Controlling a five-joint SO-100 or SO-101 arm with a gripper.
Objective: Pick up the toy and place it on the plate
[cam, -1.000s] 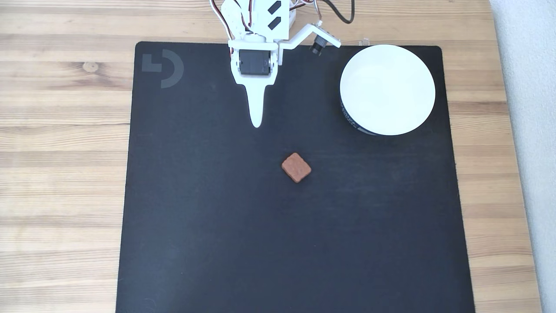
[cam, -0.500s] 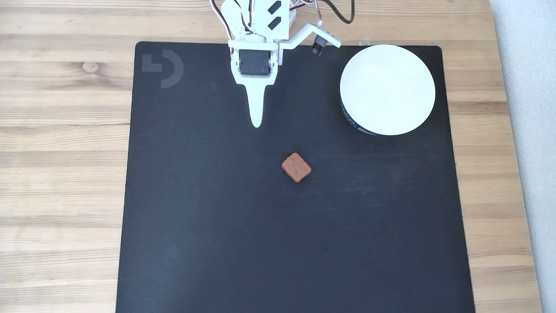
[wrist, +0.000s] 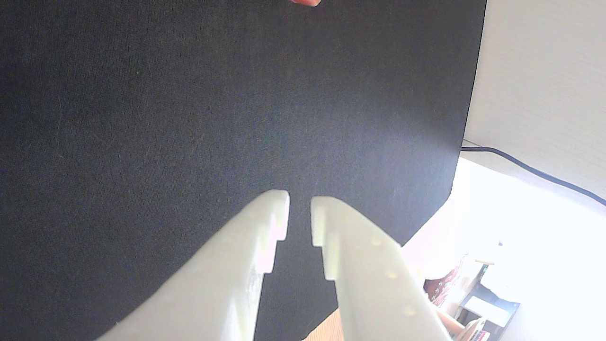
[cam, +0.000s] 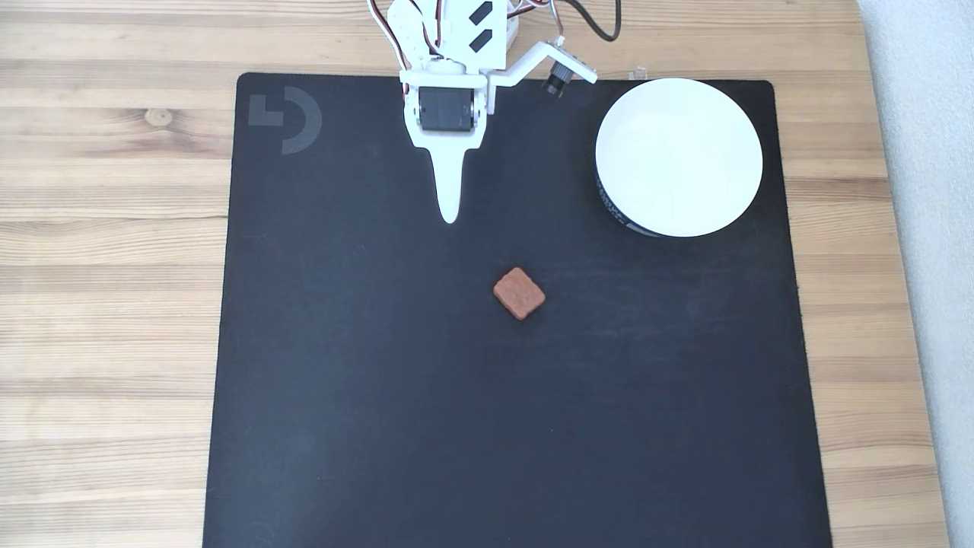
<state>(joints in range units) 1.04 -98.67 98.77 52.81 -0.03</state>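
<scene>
Toy waits on the mat, nothing picked up yet

Toy (cam: 519,293) sits flat on the black mat (cam: 380,396), near the middle, turned like a diamond in the fixed view. It is small, reddish-brown and square with round corners, like a little biscuit. In the wrist view I see just a tiny pink-red bit of it at the top edge (wrist: 305,2).

My end effector (cam: 450,218) hangs over the mat near the top of the fixed view, up and to the left of the toy and well apart from it. In the wrist view the end effector (wrist: 299,204) has only a thin gap between its two white plastic fingers (wrist: 265,222), and it holds nothing.

I think the step now is reaching for the toy. To do it well, I should open the fingers wide first, then bring them down over the toy so one finger is on each flat side, not on the corners. The toy is thin, so I need to go low, almost to the mat, before I squeeze.

The plate (cam: 749,164) is round, white and smooth inside, with a dark outside. It sits at the top right corner of the mat, well apart from the toy. The mat looks soft like cloth. Under it the tabletop (cam: 106,304) is light wood with stripes.
</scene>
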